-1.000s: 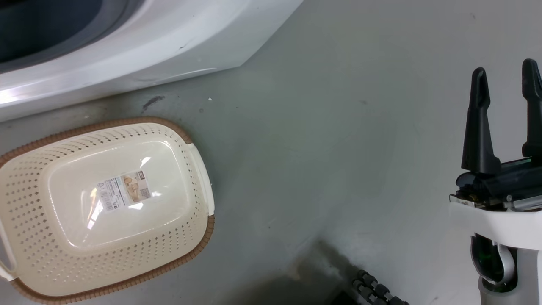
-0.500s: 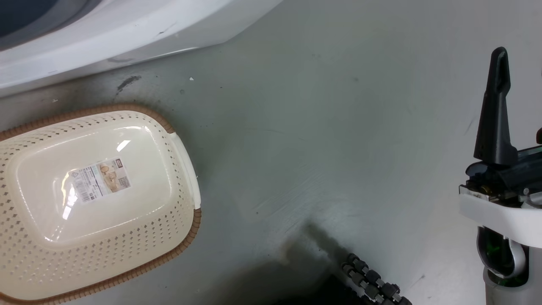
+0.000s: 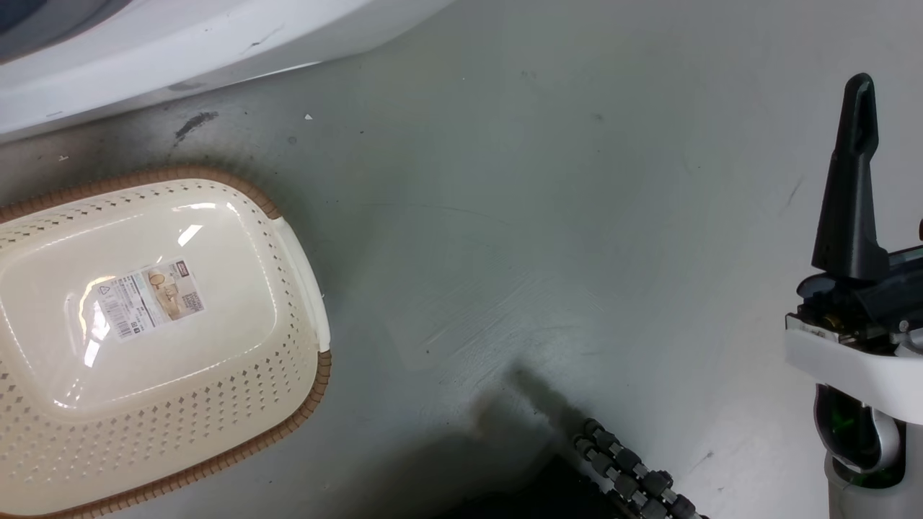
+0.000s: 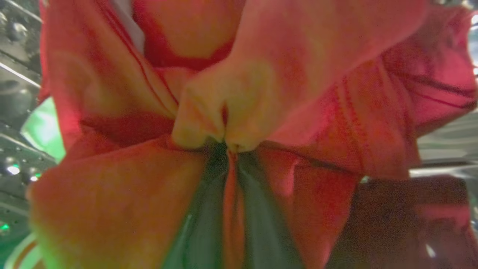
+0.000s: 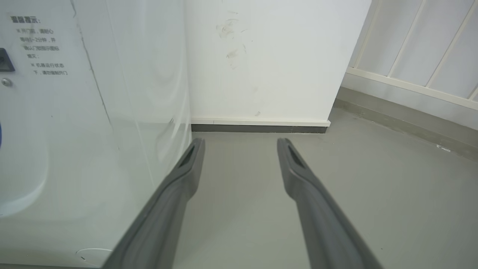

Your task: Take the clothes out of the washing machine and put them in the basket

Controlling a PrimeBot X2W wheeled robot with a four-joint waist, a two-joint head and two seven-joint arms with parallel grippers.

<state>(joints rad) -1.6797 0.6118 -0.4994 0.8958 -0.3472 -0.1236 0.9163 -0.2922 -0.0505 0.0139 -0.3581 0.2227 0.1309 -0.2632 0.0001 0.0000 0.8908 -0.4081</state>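
Note:
Bright red clothes bunch up close in the left wrist view, and my left gripper is shut on a fold of them. Perforated steel of the washing machine drum shows around the fabric. The cream basket with its brown rim stands on the floor at the left of the head view, holding nothing but a label on its bottom. The washing machine's white front runs along the top left. My right gripper is open and holds nothing, beside the machine's side panel. One of its fingers rises at the right edge.
Grey floor spreads between the basket and my right arm. A black ribbed cable lies at the bottom centre. A white wall with a dark baseboard stands ahead of the right gripper, and a pale railing runs off to its right.
The head camera has moved: basket and washing machine slid left and up in the picture, and one right finger went off the right edge. Nothing else has visibly changed.

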